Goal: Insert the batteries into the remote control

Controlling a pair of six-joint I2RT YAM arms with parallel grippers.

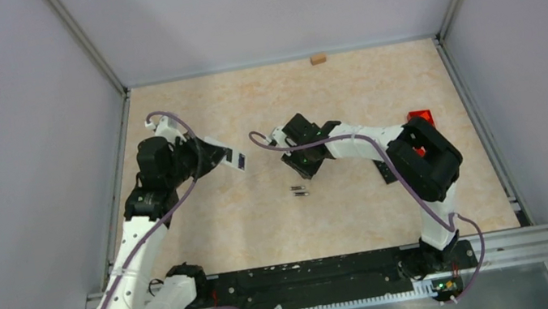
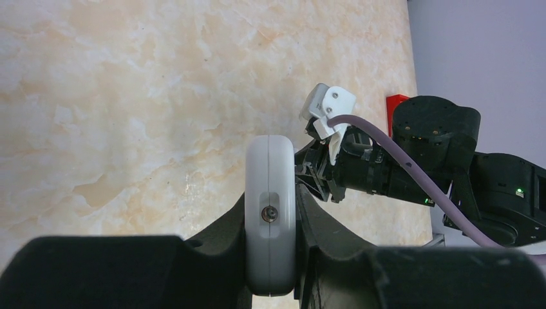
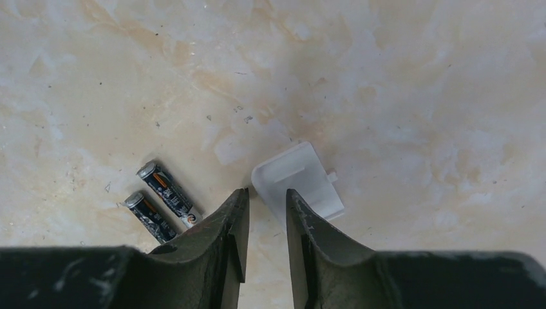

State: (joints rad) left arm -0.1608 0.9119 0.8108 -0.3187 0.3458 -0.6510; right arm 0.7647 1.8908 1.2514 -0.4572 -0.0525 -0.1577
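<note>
**Left tool clamping the remote, right tool hanging slightly parted over the battery cover**

The left gripper (image 2: 270, 201) is pinching the remote control (image 2: 270, 170) edge-on. Its two dark fingers (image 2: 224, 226) are pressing against the white body from either side, and the narrow rounded end with a small screw is facing the wrist camera. From above, the left gripper (image 1: 214, 157) is holding the remote control (image 1: 235, 158) up over the left half of the table (image 1: 209, 238), with its free end pointing toward the middle.

The right gripper (image 3: 265, 196) is hanging low over the marbled table (image 3: 399, 96) with its fingers a narrow gap apart. The edge of the white battery cover is sitting between them, but they are gripping nothing. The two batteries (image 3: 169, 194) are lying side by side on the table just to the left of that gap, dark with silvery caps and angled the same way. The near end of one is showing right beside the left fingertip (image 3: 233, 209); whether it is touching cannot be told. The small white battery cover (image 3: 297, 180) is lying flat and reaches beyond the right-hand finger, part of it hidden behind that finger.

In the overhead view the batteries (image 1: 300, 191) are resting near the table's centre, just in front of the right gripper (image 1: 305, 168) and well apart from the remote.
</note>
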